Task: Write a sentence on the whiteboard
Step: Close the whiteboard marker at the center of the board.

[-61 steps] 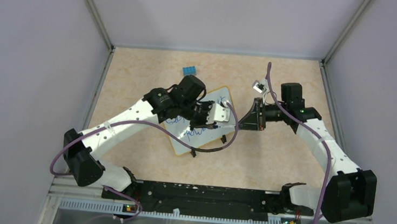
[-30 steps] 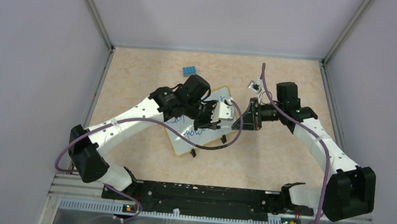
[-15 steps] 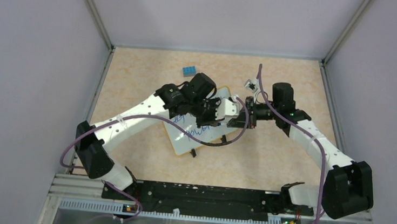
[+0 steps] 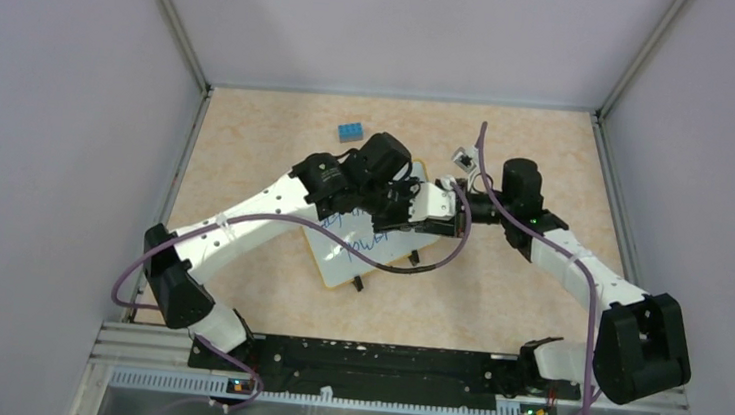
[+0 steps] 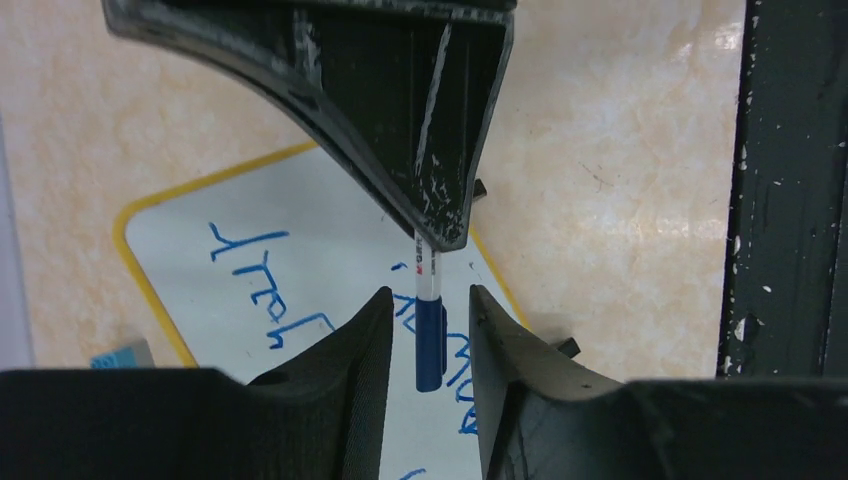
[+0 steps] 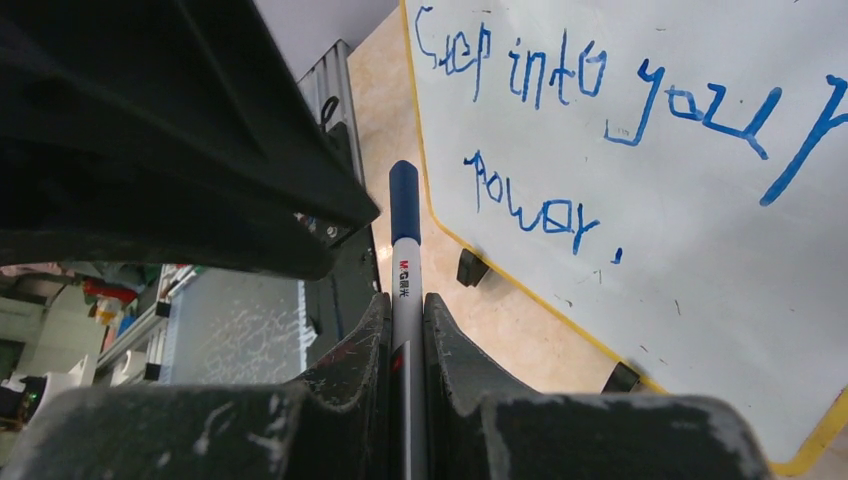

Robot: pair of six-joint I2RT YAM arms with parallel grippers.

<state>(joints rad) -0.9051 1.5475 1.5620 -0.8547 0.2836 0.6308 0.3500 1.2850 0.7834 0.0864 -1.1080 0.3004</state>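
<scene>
**Top view.** The whiteboard (image 4: 354, 259) is laid flat on the worktop (image 4: 508, 160), left of centre and skewed. Its long axis runs from near-left to far-right, and the clip feet (image 4: 359, 284) are carried on its near long edge. The sentence (image 4: 355, 242) is partly covered by the left arm. The left gripper (image 4: 436, 207) and right gripper (image 4: 459, 212) are met tip to tip over the board's right end. A blue block (image 4: 351, 131) is seen well apart beyond the board. Bare worktop is left to the right of the board and along the far side. The area is bounded by walls on three sides.

**Left wrist view.** A marker (image 5: 430, 330) is seen upright in the frame, its blue cap toward the camera. The left gripper's fingers (image 5: 345, 350) are spread, with a narrow gap at each side of the cap. The marker's white barrel is gripped from above by the right gripper. The board's yellow rim and one rounded corner are seen below.

**Right wrist view.** The marker barrel is pinched between the right gripper's fingers (image 6: 355, 350), cap pointing away. The sentence can be read in two lines, "Step into your" and "power.", which follow the board's long axis. Both clip feet are seen on the lower edge, resting on the worktop.
</scene>
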